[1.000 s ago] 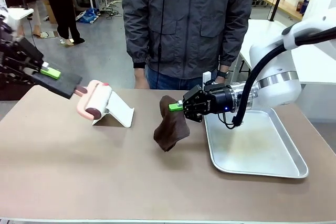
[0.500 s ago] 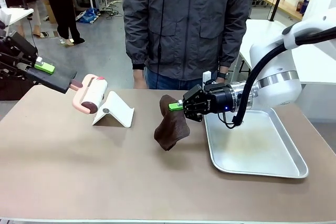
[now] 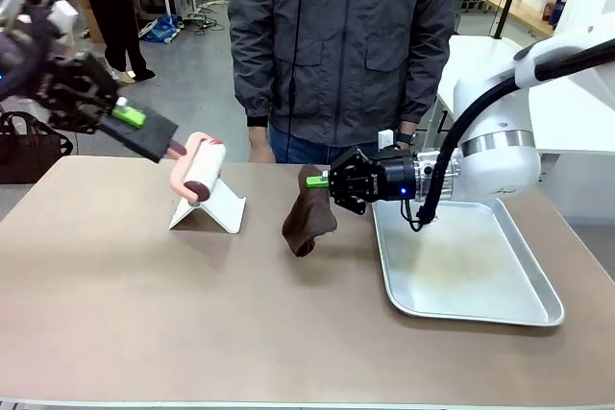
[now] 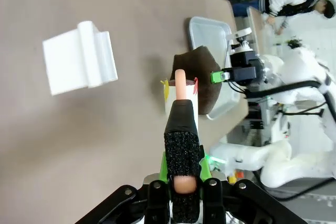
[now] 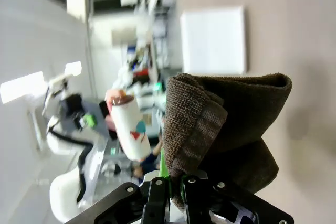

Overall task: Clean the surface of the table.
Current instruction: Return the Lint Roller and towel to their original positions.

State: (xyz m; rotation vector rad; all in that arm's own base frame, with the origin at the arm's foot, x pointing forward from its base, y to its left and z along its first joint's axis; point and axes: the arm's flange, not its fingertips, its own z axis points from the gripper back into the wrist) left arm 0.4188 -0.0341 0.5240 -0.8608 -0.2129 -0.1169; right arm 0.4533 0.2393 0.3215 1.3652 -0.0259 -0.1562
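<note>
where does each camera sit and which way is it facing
Front: between the arms, facing across the table to the person; left gripper and right gripper show.
Left wrist: above the table, looking down past its fingers gripping the lint roller.
Right wrist: along its fingers pinching the cloth.
Shared: cloth, roller and white stand.

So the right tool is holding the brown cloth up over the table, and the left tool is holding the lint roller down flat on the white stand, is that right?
Not quite. The right tool does hold the brown cloth over the table, but the left tool holds the lint roller lifted in the air above the white stand, not flat on it. The front view shows this.
</note>
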